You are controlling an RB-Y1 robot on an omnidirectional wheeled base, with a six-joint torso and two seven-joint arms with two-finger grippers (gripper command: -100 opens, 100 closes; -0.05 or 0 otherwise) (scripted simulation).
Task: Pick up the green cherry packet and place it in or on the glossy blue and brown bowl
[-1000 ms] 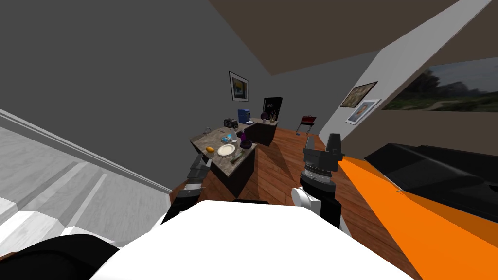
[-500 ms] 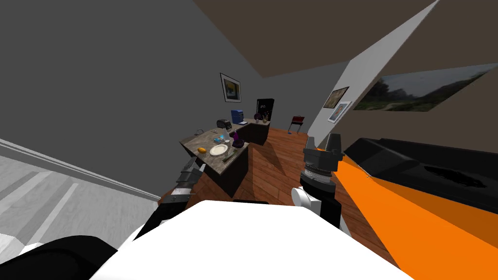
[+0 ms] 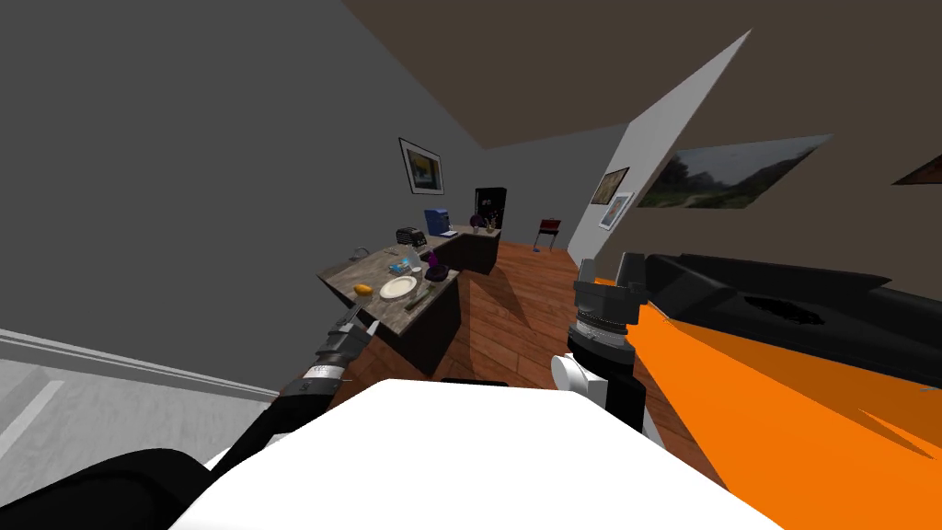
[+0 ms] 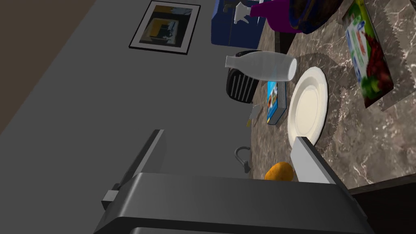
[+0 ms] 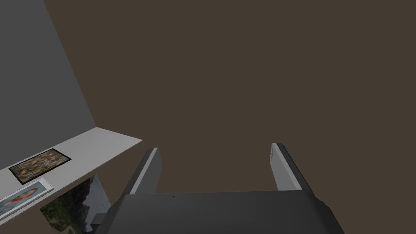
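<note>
The bench, a dark marbled block, stood ahead of our left tool, which we held level and aimed along its top, probably so the fingers could come in low over the things lying there. That tool was spread wide with nothing between its fingers. The right tool was parked upright beside us, out of the way, also fully apart and empty. A white plate lay just beyond the left tool's fingertips. The green cherry packet stood on its edge to the right of the plate, well short of any grasp, and the dark blue and brown bowl sat farther on. A clear bottle stood beyond the plate, and an orange fruit lay closest to the tool. Compared with a second before, the whole head picture had swung, which we took for our own turning. The left arm looked more stretched toward the bench corner, while the right tool had kept its pose.
</note>
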